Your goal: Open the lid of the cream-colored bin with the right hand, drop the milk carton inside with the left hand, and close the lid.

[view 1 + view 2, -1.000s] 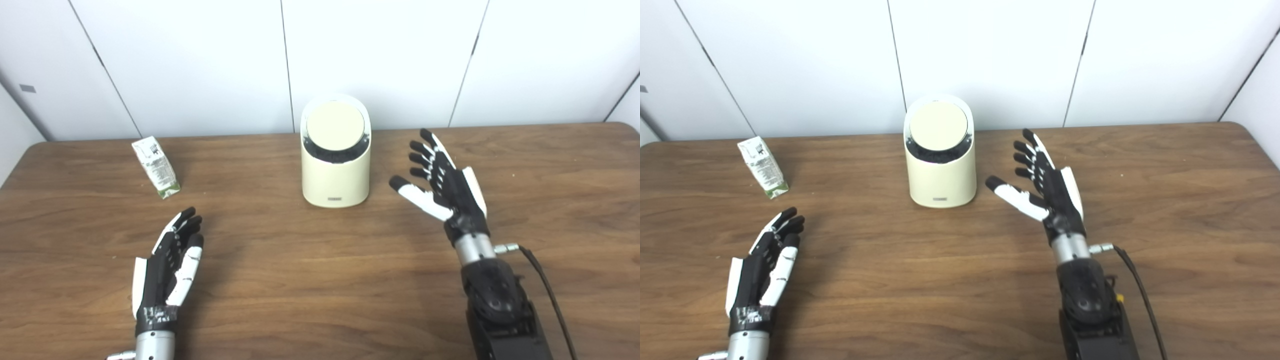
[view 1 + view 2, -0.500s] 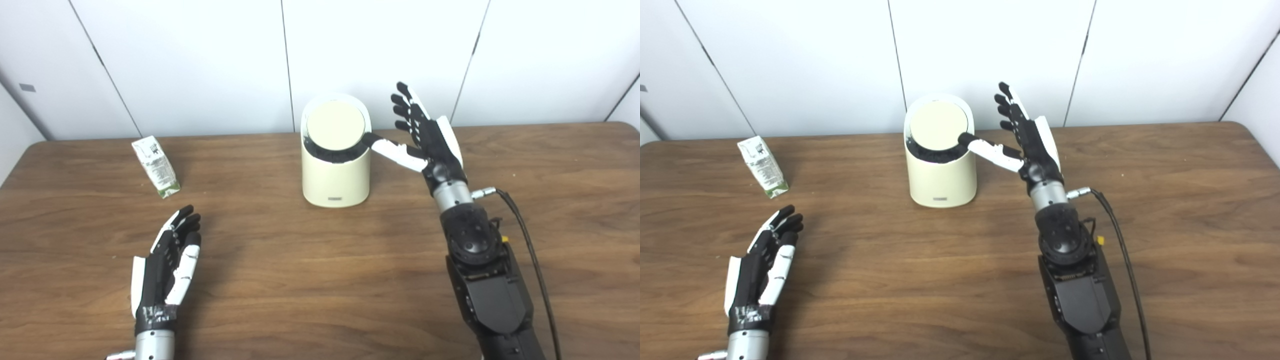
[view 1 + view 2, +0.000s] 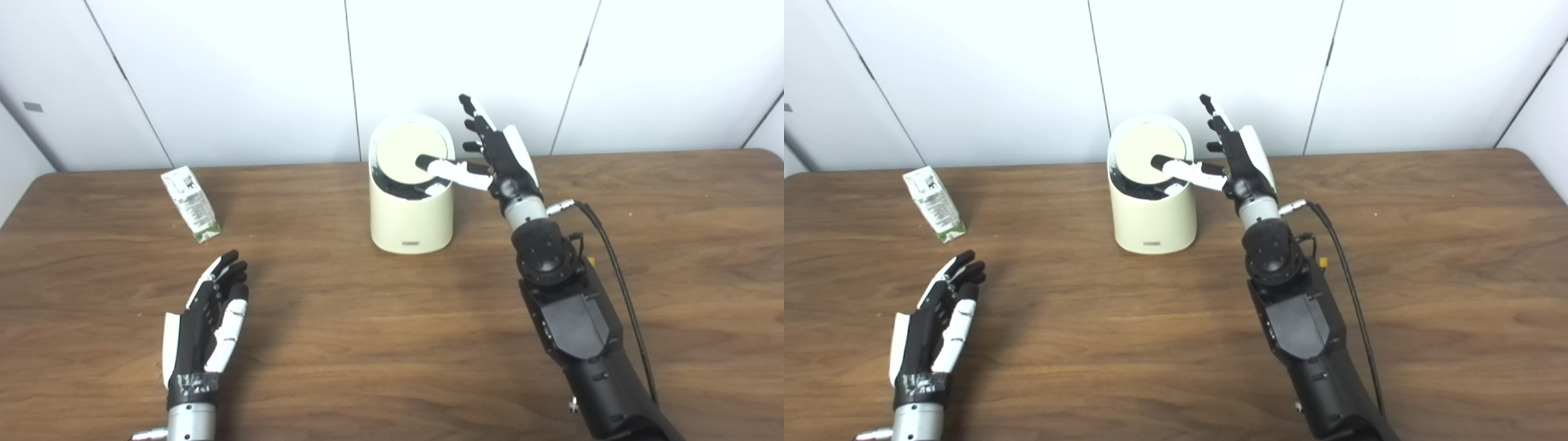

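Note:
The cream-colored bin (image 3: 410, 217) stands at the table's far middle. Its round lid (image 3: 404, 153) is tilted, with a dark rim showing below it. My right hand (image 3: 496, 156) is open just right of the bin's top. Its thumb (image 3: 444, 166) reaches across the lower right part of the lid and rests on it. The other fingers point up, apart. The milk carton (image 3: 191, 204) stands on the table at the far left. My left hand (image 3: 205, 321) is open and empty, held above the table in front of the carton.
A black cable (image 3: 618, 263) hangs from the right wrist along the forearm. White wall panels (image 3: 245, 73) stand right behind the table's back edge (image 3: 643, 153).
My right hand has moved left to the bin's top. Its thumb now lies on the lid, which has not moved. The left hand has barely moved.

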Robot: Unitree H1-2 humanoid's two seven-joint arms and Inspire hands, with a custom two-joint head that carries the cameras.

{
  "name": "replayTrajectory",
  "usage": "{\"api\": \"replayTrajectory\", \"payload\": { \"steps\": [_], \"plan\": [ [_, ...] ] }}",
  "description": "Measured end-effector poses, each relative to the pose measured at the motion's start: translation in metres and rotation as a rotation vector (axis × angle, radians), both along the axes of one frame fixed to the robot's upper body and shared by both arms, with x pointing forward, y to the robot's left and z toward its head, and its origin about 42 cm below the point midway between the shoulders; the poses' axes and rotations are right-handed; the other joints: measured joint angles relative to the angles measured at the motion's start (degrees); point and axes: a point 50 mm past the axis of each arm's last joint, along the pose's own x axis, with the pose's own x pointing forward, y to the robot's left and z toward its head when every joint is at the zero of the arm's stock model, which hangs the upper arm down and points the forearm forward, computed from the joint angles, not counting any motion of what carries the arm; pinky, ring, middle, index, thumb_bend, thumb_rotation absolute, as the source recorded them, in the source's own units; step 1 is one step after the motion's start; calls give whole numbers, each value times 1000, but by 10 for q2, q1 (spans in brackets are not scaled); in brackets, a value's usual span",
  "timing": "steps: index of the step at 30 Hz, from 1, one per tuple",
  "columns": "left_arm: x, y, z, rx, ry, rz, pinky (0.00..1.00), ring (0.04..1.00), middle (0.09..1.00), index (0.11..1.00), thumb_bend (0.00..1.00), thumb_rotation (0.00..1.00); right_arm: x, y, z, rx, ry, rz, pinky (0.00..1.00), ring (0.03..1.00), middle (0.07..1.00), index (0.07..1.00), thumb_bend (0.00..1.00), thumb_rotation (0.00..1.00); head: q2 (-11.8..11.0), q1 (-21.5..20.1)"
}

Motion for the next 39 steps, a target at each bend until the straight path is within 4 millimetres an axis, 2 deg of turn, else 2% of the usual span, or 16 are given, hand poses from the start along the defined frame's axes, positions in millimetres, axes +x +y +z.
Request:
{"api": "replayTrajectory", "payload": {
  "steps": [7, 13, 21, 27, 32, 39],
  "plan": [
    [1, -1, 0, 1, -6, 0, 840, 815, 814, 888, 470, 718, 13, -3, -4, -60, 8, -26, 742, 887, 943, 934, 771, 410, 1, 1],
    [1, -2, 1, 3, -8, 1, 837, 815, 808, 886, 456, 708, 18, -3, 2, -112, -45, -18, 821, 936, 961, 950, 774, 364, 3, 4],
    [1, -4, 1, 17, -13, 19, 829, 814, 809, 878, 447, 699, 17, -1, 5, -182, -106, 10, 852, 928, 949, 956, 810, 287, 7, 4],
    [1, -6, 1, 12, -14, 19, 827, 815, 808, 879, 442, 703, 18, -3, 20, -365, -214, 41, 907, 945, 949, 950, 843, 245, 12, 6],
    [1, -8, 1, 6, -15, 20, 839, 822, 813, 882, 448, 705, 19, 3, 36, -516, -297, 53, 927, 941, 926, 927, 895, 186, 13, 8],
    [1, -11, 1, 11, -15, 19, 829, 816, 809, 879, 448, 726, 24, 9, 50, -592, -356, 63, 906, 934, 921, 922, 915, 168, 12, 11]
  ]
}}
